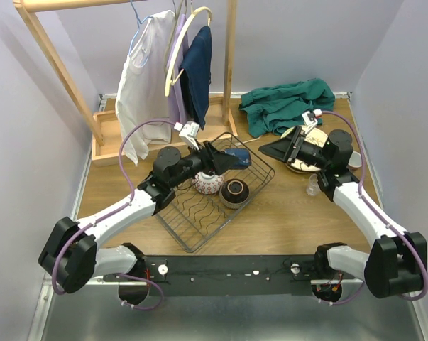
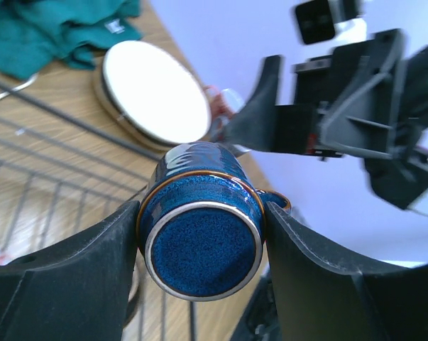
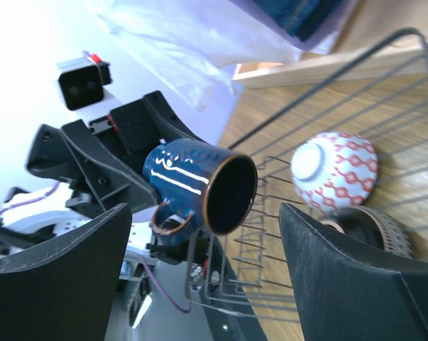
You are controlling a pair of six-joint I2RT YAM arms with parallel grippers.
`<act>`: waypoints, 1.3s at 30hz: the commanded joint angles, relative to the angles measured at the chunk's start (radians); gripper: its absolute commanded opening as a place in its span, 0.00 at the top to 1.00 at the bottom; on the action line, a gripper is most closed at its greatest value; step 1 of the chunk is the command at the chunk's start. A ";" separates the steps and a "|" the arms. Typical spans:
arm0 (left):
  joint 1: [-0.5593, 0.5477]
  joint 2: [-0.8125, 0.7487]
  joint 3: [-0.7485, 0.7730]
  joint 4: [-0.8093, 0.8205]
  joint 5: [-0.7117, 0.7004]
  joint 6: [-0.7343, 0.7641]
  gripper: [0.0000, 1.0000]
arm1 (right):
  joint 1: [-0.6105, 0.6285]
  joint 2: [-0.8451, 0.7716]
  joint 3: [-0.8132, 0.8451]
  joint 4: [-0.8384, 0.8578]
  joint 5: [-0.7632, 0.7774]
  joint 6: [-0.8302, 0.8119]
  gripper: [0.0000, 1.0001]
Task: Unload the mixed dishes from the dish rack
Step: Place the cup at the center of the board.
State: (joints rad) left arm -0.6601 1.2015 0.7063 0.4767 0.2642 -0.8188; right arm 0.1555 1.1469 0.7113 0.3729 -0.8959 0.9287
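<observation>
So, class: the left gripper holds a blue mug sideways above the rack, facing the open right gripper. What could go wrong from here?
1. The left gripper pinches the blue mug only across its round, glazed sides. It could slip and fall into the dish rack, where the patterned bowl and dark bowl lie.
2. If the right gripper approaches off-line, a finger may strike the rim or handle and knock the mug loose.

Black thin-wire rectangular dish rack [image 1: 192, 220]: sits skewed. Inside rack, far end: white round bowl with red lattice pattern [image 1: 208, 183], foot up; dark ribbed bowl [image 1: 235, 192] just beside it. Above rack's far right corner: dark-blue glazed mug [image 2: 203, 256], on its side, clamped in left gripper [image 2: 203, 209]. Right of rack: cream round plates [image 2: 153, 92], stacked flat.
</observation>
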 commanded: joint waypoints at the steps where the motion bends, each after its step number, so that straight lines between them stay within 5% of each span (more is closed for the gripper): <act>1: 0.007 0.004 -0.016 0.269 0.098 -0.063 0.80 | 0.019 0.033 -0.016 0.192 -0.070 0.127 0.10; 18: -0.004 0.099 -0.007 0.453 0.164 -0.063 0.78 | 0.059 0.117 -0.021 0.432 -0.121 0.312 0.33; 34: -0.021 0.178 -0.002 0.554 0.156 -0.056 0.76 | 0.092 0.191 -0.012 0.586 -0.136 0.417 0.78; 39: -0.021 0.172 -0.031 0.514 0.118 -0.023 0.53 | 0.092 0.188 0.008 0.555 -0.138 0.386 0.94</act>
State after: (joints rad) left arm -0.6720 1.3788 0.6785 0.9527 0.4175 -0.8799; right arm 0.2367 1.3327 0.7013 0.8906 -1.0054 1.3556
